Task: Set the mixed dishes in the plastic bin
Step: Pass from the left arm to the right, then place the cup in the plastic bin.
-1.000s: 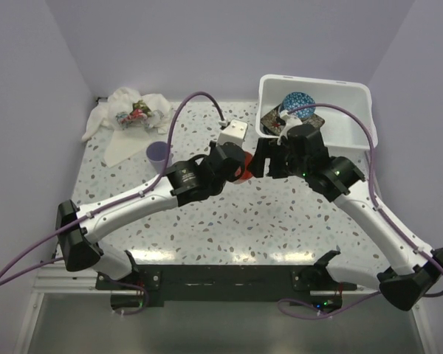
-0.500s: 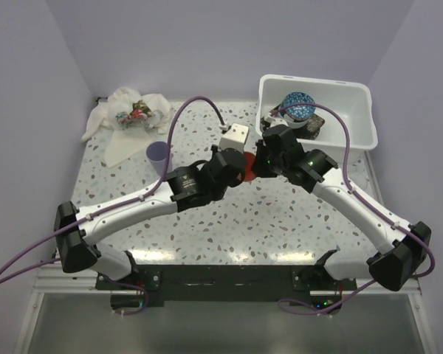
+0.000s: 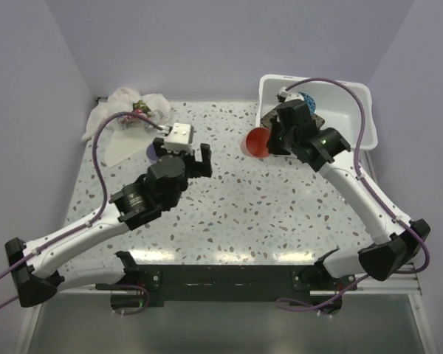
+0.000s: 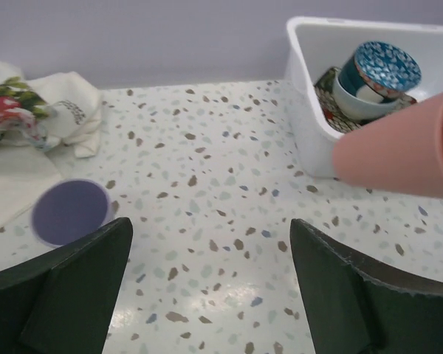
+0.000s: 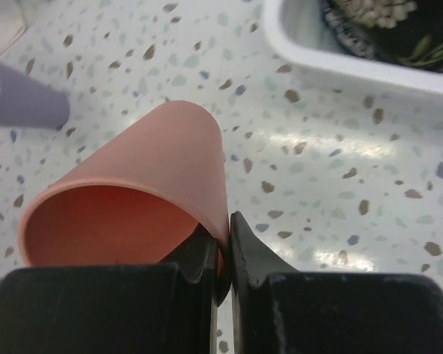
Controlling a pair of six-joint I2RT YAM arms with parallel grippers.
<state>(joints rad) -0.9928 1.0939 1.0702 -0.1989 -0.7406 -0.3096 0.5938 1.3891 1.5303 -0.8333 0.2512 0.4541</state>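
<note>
My right gripper (image 5: 225, 243) is shut on the rim wall of the orange cup (image 5: 155, 169), one finger inside and one outside. The orange cup (image 3: 257, 142) hangs on its side above the table, just left of the plastic bin (image 3: 354, 122). In the bin lie a blue-patterned bowl (image 4: 384, 70) and a dark floral plate (image 5: 399, 29). My left gripper (image 3: 181, 151) is open over the table's middle left with nothing between its fingers (image 4: 81, 280). The purple cup (image 4: 70, 212) stands just ahead of it to the left, apart from the jaws.
A white cloth with a red-green print (image 3: 129, 114) lies crumpled at the back left corner. The speckled table (image 3: 229, 214) is walled by lilac panels on three sides. The bin's near wall (image 4: 303, 110) stands to the right of the left gripper.
The left gripper let go of the orange cup, opened and drew back to the left. The right gripper shut on the cup and carried it toward the bin.
</note>
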